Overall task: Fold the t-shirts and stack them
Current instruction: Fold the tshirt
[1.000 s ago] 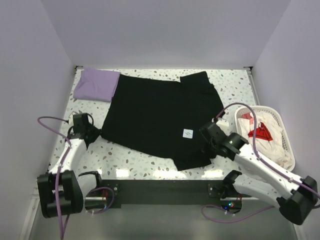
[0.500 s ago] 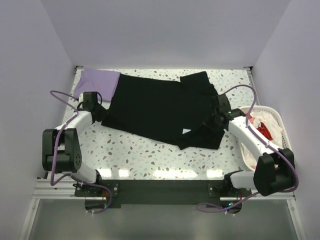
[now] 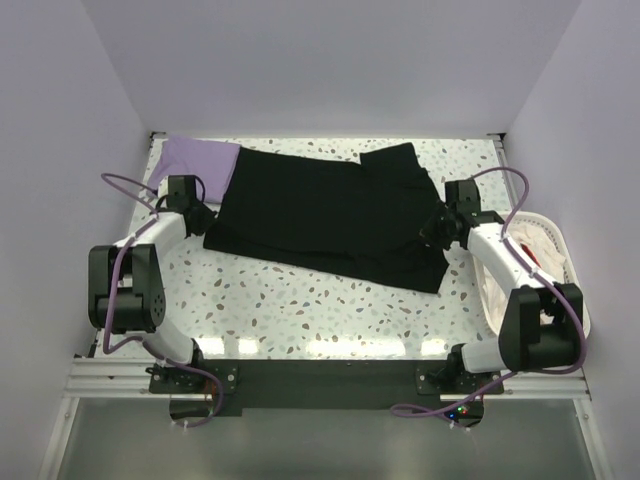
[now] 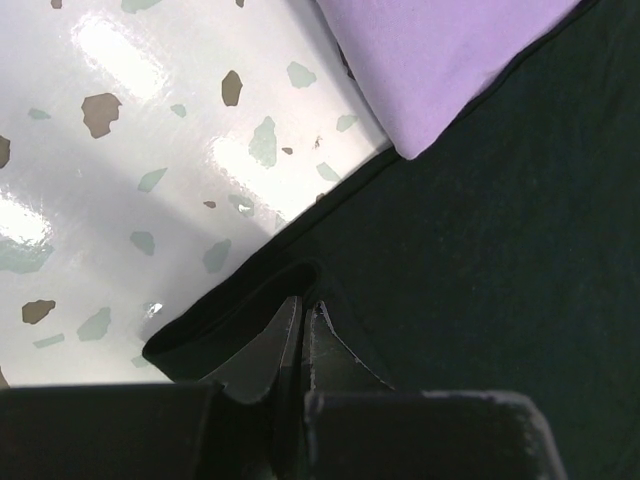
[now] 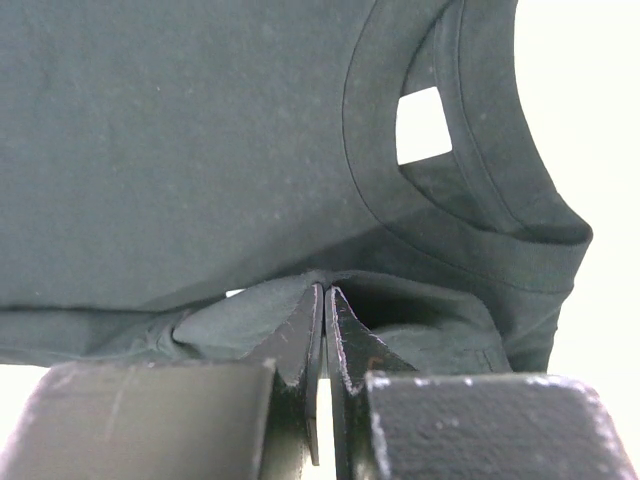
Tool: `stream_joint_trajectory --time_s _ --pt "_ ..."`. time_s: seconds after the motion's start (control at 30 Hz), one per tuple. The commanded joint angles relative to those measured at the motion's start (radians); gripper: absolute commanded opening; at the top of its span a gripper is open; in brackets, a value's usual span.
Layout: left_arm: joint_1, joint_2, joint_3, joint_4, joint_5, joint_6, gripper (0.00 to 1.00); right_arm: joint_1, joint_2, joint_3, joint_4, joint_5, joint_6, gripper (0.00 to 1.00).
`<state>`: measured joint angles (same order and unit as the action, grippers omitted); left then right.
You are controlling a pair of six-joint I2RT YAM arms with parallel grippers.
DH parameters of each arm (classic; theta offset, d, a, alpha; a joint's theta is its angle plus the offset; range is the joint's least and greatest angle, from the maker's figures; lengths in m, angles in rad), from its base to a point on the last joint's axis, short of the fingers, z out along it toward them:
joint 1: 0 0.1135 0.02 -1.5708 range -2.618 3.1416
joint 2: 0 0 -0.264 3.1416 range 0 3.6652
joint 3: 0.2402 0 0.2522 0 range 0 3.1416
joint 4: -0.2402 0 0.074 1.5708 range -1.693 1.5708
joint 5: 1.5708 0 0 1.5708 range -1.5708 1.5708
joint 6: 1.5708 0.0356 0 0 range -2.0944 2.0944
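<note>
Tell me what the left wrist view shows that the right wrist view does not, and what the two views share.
Only the left wrist view shows the pale lavender cloth t-shirt and the speckles on the white tabletop.

Only the right wrist view shows the neck collar and the small white neck label of the plain black cloth t-shirt.

Both views show that black t-shirt, and in each an end effector is shut on a fold of its cloth: the left end effector at an edge near the lavender shirt, the right end effector just below the collar.
</note>
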<state>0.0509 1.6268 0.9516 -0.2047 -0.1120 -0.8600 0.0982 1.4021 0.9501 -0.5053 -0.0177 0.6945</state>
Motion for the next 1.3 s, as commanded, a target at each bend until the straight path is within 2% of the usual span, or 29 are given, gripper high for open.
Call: stream_joint_trajectory --time_s 0.0,0.3,1.27 --pt "0.004 -0.001 0.03 0.019 -0.038 -0.027 0.0 -0.023 -0.009 0.013 0.044 -0.036 -0.029 0.0" --pt "0.018 0.024 0.041 0.031 -0.021 -0.019 0.0 -0.064 -0.002 0.001 0.068 -0.067 -0.026 0.0" --pt "0.018 0.096 0.092 0.071 0.026 -0.002 0.0 -0.092 0.098 0.042 0.119 -0.065 -0.003 0.0"
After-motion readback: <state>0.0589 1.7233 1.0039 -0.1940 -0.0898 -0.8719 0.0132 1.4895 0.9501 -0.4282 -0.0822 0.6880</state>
